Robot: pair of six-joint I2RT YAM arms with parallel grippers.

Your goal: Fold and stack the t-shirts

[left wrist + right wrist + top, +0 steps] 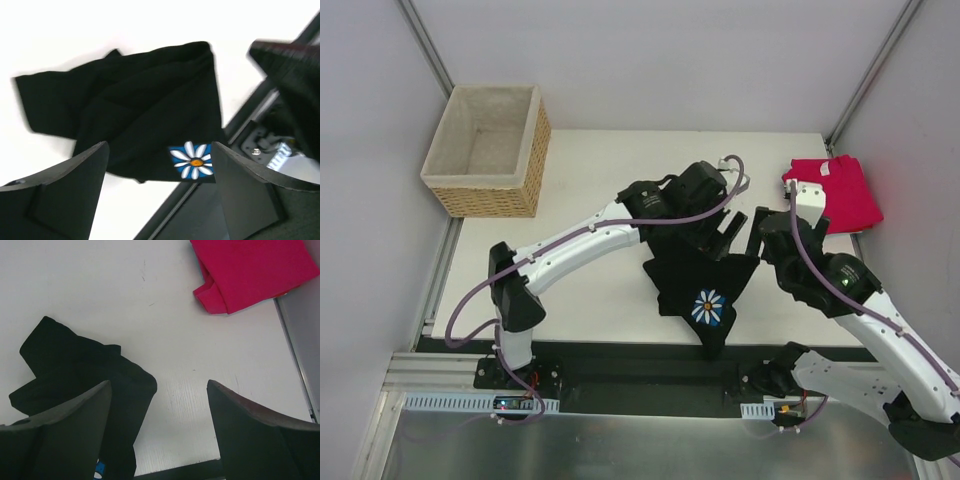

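Left gripper (159, 147): jaws spread wide, nothing between them. It hangs over the black t-shirt (698, 280), not touching the cloth as far as I can tell from the left wrist view.

Right gripper (159, 385): also wide open and holding nothing. It sits above bare table (590, 180), just right of the black shirt's right edge. In the top view both grippers are close together over the far side of that shirt.

The black t-shirt is near-centre on the table, a bit right of the middle. It is crumpled, not folded flat, in a rough triangle with one sleeve sticking out left. The daisy print (194, 161), a blue square with white petals, faces up on the near corner. That corner reaches the near table edge and laps over the dark strip there.

The pinkish-red t-shirt (835, 190) is at the far right, up against the right edge of the table. It is gathered into a compact shape with layers showing at its left edge; I can't judge how neat the fold is. It lies well apart from the black shirt, so they are not stacked. The right arm's wrist covers part of its left side in the top view.

The wicker basket (490, 150) is in the far left corner, upright, pale lining visible, far from both shirts and both grippers.
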